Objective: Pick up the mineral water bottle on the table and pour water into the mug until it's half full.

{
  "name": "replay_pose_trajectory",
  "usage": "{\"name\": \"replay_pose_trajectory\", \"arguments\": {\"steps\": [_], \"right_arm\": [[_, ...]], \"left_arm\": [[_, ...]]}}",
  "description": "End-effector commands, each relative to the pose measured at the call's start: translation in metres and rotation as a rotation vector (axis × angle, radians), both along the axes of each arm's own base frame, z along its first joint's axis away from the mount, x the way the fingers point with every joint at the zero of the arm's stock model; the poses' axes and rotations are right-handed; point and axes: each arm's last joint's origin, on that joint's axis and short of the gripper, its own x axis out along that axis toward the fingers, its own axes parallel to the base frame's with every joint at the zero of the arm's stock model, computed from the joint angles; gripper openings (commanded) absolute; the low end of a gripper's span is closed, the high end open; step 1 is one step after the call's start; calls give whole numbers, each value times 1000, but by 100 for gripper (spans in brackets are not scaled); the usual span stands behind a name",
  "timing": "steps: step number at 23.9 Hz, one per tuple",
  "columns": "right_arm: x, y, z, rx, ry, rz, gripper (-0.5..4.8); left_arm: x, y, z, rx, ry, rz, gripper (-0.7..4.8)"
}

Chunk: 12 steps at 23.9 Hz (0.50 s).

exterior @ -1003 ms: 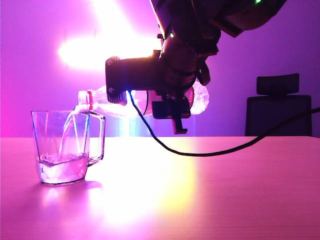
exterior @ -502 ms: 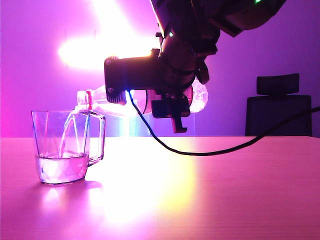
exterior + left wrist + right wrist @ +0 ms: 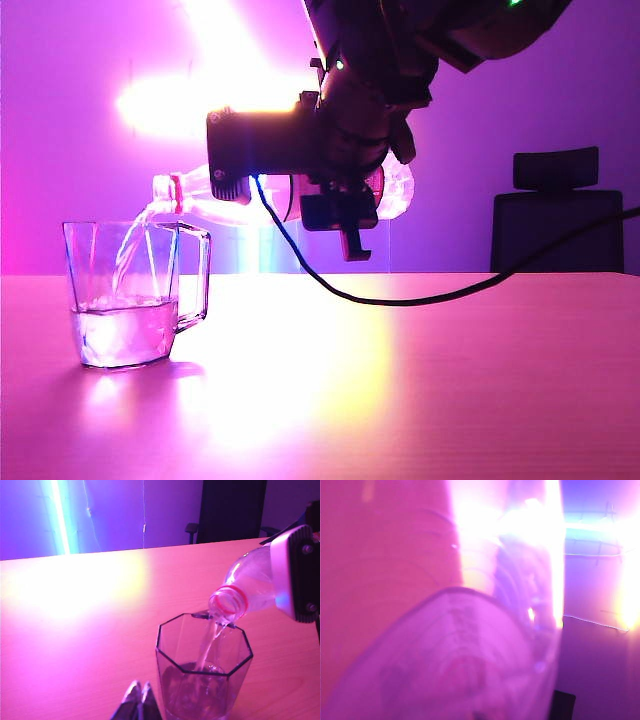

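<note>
Worktop (image 3: pixel 450 380) glaring pink | right claw (image 3: pixel 340 195) pinching mineral water bottle (image 3: pixel 215 200) mid-body, crushable, pouring into mug (image 3: pixel 125 295) | left claw (image 3: pixel 138 700) pressed together, idling near mug.

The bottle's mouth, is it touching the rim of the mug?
Apart. The exterior view shows the mineral water bottle held above the mug, with water falling through the gap.

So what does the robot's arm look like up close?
The right arm is dark and chunky, with tiny green lights and a boxy black wrist camera. A black cable trails from it. Its end effector is dark too. The left end effector shows only two grey fingertips pressed together.
</note>
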Motion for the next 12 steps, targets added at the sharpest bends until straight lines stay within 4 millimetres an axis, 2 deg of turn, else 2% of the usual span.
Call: {"name": "replay_pose_trajectory", "arguments": {"steps": [1, 12], "right_arm": [[0, 2, 11, 52, -48, -6, 240], [-1, 3, 11, 85, -34, -11, 238]], "left_arm": [[0, 0, 2, -6, -7, -2, -2], [0, 0, 2, -6, -7, -2, -2]]}}
